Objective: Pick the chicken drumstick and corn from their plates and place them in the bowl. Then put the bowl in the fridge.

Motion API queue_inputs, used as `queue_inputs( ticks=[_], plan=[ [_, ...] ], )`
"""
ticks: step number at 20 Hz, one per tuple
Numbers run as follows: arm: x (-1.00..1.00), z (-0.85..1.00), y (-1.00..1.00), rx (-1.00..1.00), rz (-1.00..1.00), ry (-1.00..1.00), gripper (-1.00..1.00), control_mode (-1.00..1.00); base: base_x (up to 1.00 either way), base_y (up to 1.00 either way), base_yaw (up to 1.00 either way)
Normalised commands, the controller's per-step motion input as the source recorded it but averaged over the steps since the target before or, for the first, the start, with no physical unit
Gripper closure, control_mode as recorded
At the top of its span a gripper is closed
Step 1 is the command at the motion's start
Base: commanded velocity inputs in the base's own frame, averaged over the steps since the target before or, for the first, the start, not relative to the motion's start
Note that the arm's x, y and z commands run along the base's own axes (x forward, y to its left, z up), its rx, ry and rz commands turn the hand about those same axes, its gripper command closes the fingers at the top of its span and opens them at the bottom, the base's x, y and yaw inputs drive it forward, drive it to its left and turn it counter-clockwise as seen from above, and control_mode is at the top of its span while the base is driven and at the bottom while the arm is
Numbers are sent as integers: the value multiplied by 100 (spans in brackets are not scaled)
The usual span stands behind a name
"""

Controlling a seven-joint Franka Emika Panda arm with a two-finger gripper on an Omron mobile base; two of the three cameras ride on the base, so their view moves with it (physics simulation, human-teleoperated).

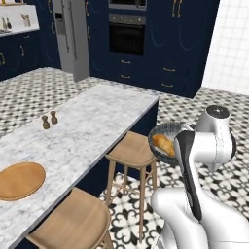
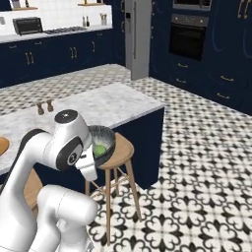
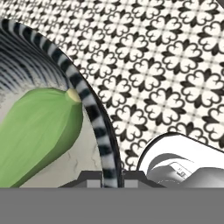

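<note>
Matt wooden plate (image 1: 20,181) on a smooth marble counter (image 1: 97,124); brushed-steel fridge (image 1: 73,36).

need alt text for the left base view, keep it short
A white robot arm holds a dark bowl with a golden drumstick inside, above wooden stools beside a marble counter. An empty wooden plate lies on the counter, and a grey fridge stands far behind.

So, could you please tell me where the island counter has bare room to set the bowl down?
The marble counter lies mostly bare between the wooden plate and its far end. The two small shakers crowd the far edge.
</note>
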Motion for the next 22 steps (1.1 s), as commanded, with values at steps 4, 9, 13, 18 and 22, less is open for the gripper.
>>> queue_inputs(
  ticks=[4,9,13,18,22],
  plan=[
    [0,0,0,0,0,0,100,100,100,-42,-19],
    [0,0,0,0,0,0,100,100,70,-73,-23],
    [0,0,0,0,0,0,100,100,0,-100,-6],
    [0,0,0,0,0,0,100,100,56,-94,-7],
    [0,0,0,0,0,0,100,100,100,-70,0]
  ],
)
